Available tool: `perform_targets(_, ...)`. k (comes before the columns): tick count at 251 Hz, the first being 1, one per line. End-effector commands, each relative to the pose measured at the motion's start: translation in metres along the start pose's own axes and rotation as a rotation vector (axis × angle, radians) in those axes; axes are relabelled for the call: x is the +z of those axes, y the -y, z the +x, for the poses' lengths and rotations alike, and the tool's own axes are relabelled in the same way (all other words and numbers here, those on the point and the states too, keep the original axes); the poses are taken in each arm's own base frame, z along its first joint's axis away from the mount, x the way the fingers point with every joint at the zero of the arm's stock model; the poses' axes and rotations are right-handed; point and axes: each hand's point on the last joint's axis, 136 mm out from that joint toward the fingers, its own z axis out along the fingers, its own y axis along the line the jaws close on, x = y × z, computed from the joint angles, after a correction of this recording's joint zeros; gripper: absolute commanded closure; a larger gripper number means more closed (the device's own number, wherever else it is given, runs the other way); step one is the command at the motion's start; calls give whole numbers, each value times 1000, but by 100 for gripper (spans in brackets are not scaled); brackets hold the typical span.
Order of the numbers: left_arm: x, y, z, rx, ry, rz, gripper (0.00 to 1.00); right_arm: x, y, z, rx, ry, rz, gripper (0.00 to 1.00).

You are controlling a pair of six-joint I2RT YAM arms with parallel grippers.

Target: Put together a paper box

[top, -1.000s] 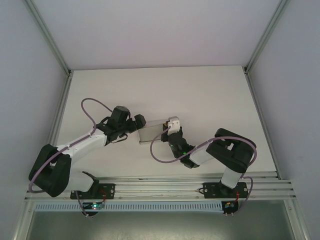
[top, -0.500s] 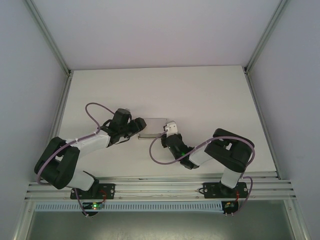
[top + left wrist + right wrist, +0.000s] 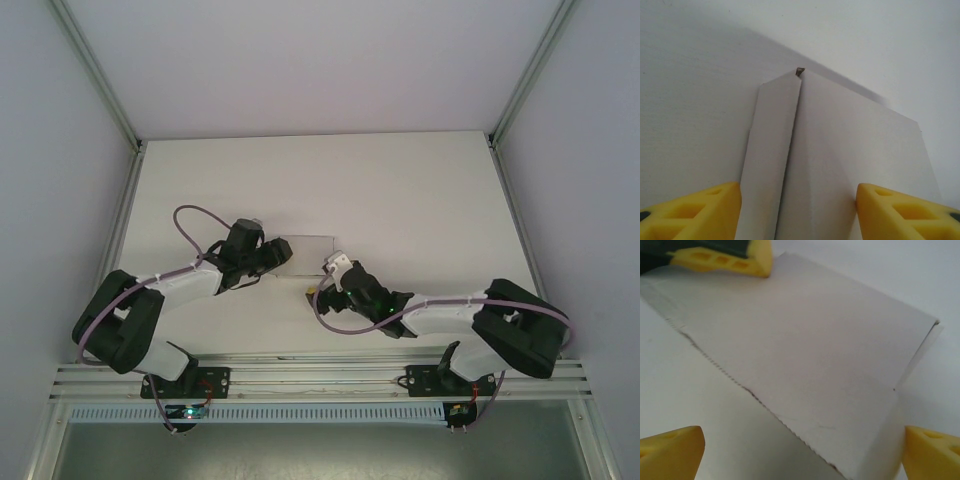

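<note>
Paper box (image 3: 308, 247) sits on the white surface (image 3: 420, 190) about mid-depth, a bit left of centre, between the two arms. It's folded up into a low, flat shape, wide panel facing up, with a serrated edge on the side toward the right arm. Left claw (image 3: 280, 254) is on the box's left end. In its wrist view, the box fills the gap, with a fold ridge running up the middle and a yellow finger (image 3: 695, 212) hard against the narrow side panel. The other finger is on the wide panel, and the claw is still closing on the box. The right wrist view shows one of those fingertips lying on the far corner of the top panel. Right claw (image 3: 325, 277) is at the box's near right corner with its jaws fully apart, both pads clear of the card.
</note>
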Motion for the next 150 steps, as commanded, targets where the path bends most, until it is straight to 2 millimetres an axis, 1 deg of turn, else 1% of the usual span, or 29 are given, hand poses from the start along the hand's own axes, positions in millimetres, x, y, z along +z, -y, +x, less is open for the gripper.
perform_targets(1, 6, -22, 7, 36, -17, -73, 40, -14, -8, 25, -7, -100, -66, 2)
perform_targets(9, 7, -23, 7, 38, -18, -75, 41, -18, -8, 18, -7, -78, -64, 2)
perform_targets(29, 9, -24, 10, 51, -32, -77, 46, -29, -1, 5, 27, -28, -31, 2)
perform_targets(55, 13, -23, 12, 68, -48, -62, 53, -43, 16, -9, 103, 30, 43, 2)
perform_targets(75, 15, -21, 14, 79, -58, -45, 56, -50, 30, -17, 179, 51, 77, 2)
perform_targets(100, 16, -20, 15, 94, -68, -38, 61, -55, 41, -27, 221, 76, 79, 2)
perform_targets(122, 17, -21, 18, 97, -74, -34, 62, -56, 54, -37, 281, 96, 102, 2)
perform_targets(150, 19, -26, 20, 96, -70, -34, 64, -54, 75, -43, 429, 100, 113, 2)
